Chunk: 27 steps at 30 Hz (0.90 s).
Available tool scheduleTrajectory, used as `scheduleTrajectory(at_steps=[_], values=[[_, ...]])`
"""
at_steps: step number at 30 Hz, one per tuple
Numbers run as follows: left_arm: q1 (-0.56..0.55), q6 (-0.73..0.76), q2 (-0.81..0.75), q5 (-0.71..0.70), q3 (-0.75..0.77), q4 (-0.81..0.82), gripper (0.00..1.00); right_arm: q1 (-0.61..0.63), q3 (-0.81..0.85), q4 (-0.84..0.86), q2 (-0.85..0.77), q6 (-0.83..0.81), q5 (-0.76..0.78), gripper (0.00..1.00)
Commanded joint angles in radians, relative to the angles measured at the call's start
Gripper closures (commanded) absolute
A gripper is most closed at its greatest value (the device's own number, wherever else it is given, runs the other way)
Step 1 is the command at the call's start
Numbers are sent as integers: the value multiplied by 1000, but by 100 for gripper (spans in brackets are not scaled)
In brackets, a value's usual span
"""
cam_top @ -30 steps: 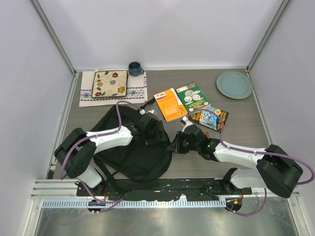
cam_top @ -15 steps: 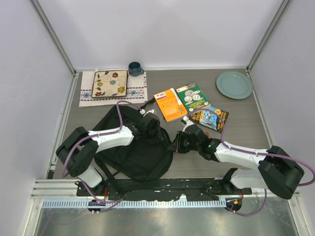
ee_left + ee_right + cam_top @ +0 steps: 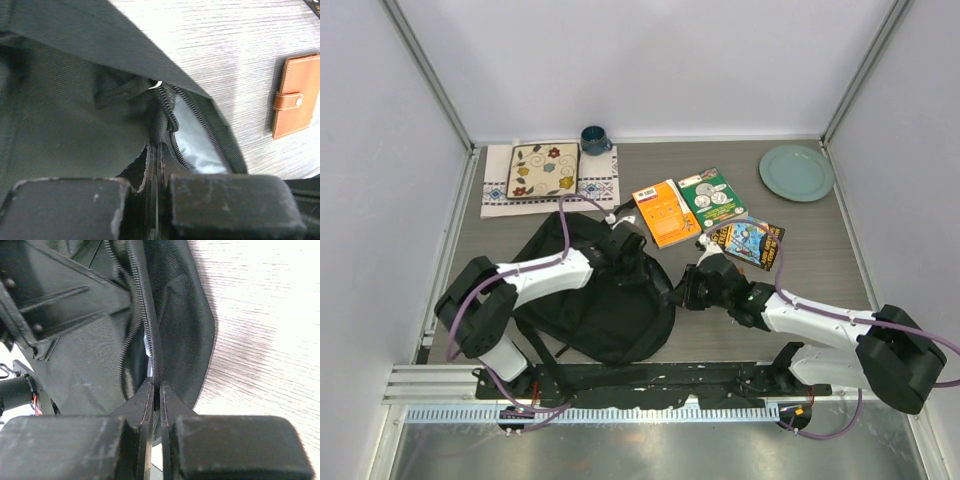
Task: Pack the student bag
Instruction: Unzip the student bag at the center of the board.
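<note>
The left jaws grip the bag (image 3: pixel 590 305) at its zipper edge (image 3: pixel 147 325). The right jaws pinch this edge too.

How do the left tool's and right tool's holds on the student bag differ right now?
The left tool pinches the student bag at its far edge, by the zipper; the right tool pinches its right edge. The left arm reaches across the bag; the right arm stretches over bare table. Both are shut on zippered fabric at the opening.
</note>
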Motion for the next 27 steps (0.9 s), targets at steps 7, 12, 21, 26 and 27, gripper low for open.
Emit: scheduleTrajectory(at_steps=[7, 12, 21, 26, 27], values=[[187, 214, -226, -16, 46, -143, 100, -43, 129, -64, 84, -61, 119, 99], [267, 268, -309, 31, 82, -241, 100, -54, 166, -74, 188, -57, 108, 99], [317, 298, -262, 179, 131, -266, 100, -54, 201, 1, 242, -98, 26, 91], [386, 317, -191, 341, 212, -302, 100, -54, 229, -31, 185, -215, 21, 85], [391, 323, -180, 338, 241, -312, 100, -56, 244, -58, 172, -226, 16, 79]])
